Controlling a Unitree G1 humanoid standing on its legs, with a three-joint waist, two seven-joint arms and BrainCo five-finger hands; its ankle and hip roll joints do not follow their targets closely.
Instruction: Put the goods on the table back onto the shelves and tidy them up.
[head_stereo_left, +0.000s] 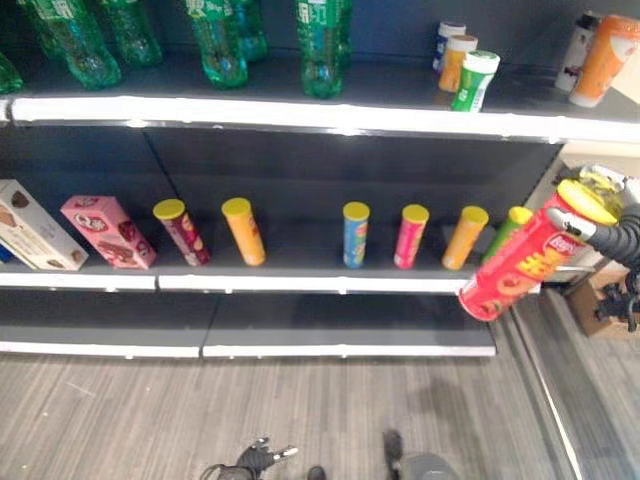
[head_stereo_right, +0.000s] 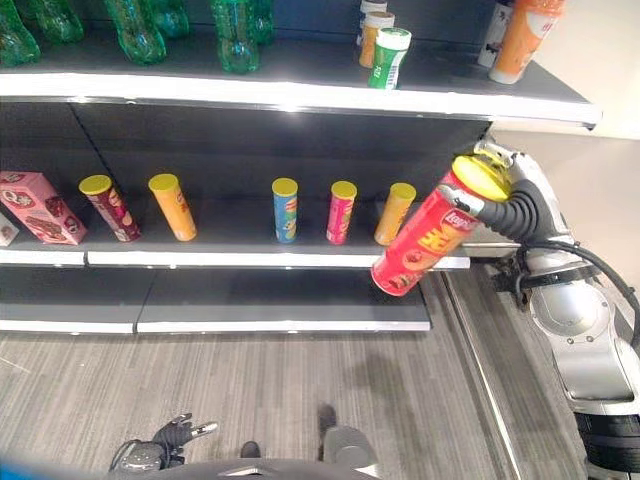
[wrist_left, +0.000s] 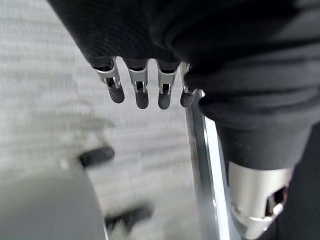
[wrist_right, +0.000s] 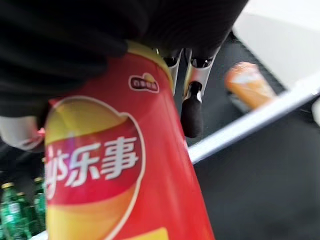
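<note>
Right hand (head_stereo_right: 500, 205): fingers curled round the yellow-lidded end of the red crisp tube (head_stereo_right: 425, 243).
Red crisp tube: tilted, lid end up, held in the air just off the right end of the middle shelf (head_stereo_left: 300, 283).
Left hand (wrist_left: 145, 85): hangs low over the grey floor (head_stereo_left: 250, 410), fingers straight and holding nothing.
Middle shelf: a row of upright yellow-lidded crisp tubes (head_stereo_left: 355, 234), with a pink box (head_stereo_left: 107, 231) at its left.
Top shelf (head_stereo_left: 300, 112), above the middle shelf: green bottles (head_stereo_left: 322, 45).
</note>
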